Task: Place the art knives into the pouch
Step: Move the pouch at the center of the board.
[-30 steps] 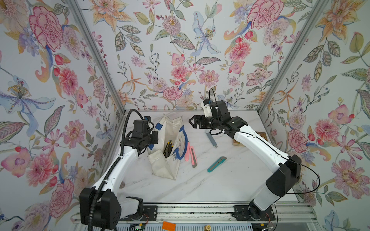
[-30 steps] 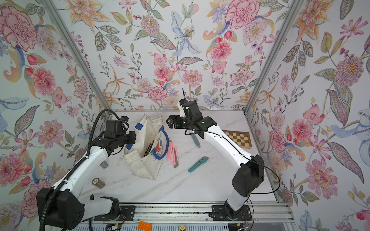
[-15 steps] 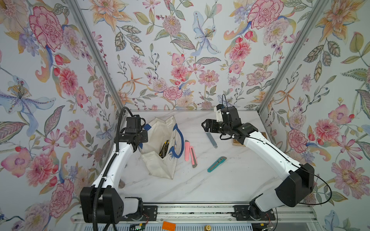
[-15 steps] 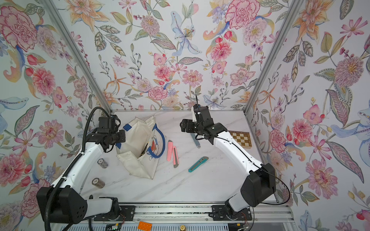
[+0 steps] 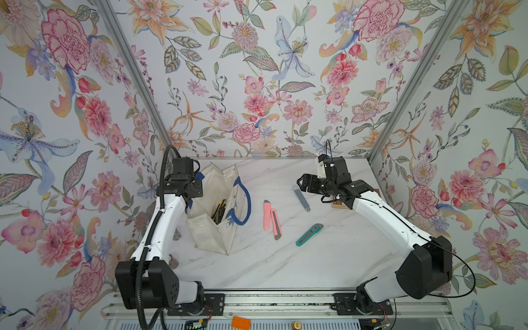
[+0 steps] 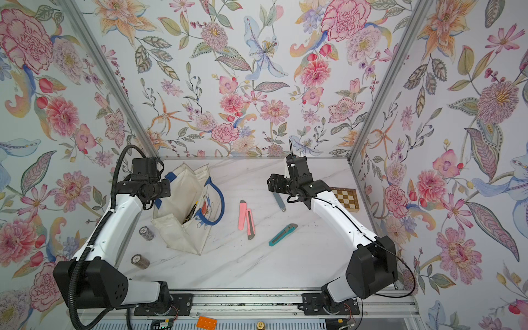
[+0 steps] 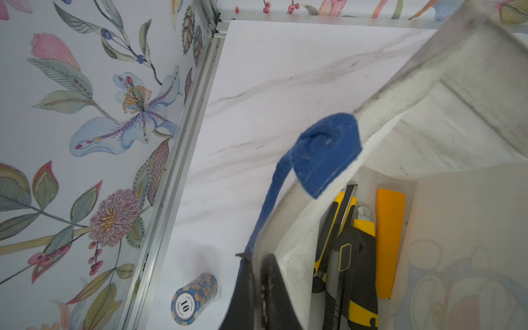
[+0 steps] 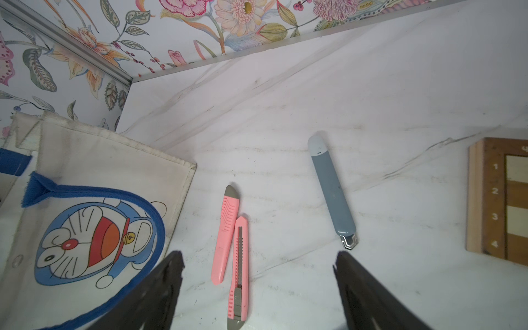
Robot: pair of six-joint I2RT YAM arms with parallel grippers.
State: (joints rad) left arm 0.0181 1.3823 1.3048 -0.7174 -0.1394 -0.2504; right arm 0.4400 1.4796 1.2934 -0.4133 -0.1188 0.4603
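A white marble surface (image 5: 285, 265) stood boxed in by flowered walls (image 5: 257, 71). The off-white pouch (image 5: 214, 180) lay open at the left, with yellow-and-black knives (image 7: 354, 257) inside. On bare marble lay two pink knives (image 5: 267, 215), a teal knife (image 5: 309, 235) and a grey-blue art knife (image 5: 301, 198). A chessboard (image 6: 345, 198) sat at the right. The left arm (image 5: 160, 225) bent over the pouch, the left tool (image 7: 258, 283) pinched shut on its rim. The right arm (image 5: 383, 214) reached toward the back, the right tool (image 8: 257, 254) spread wide and empty near that knife's far end.
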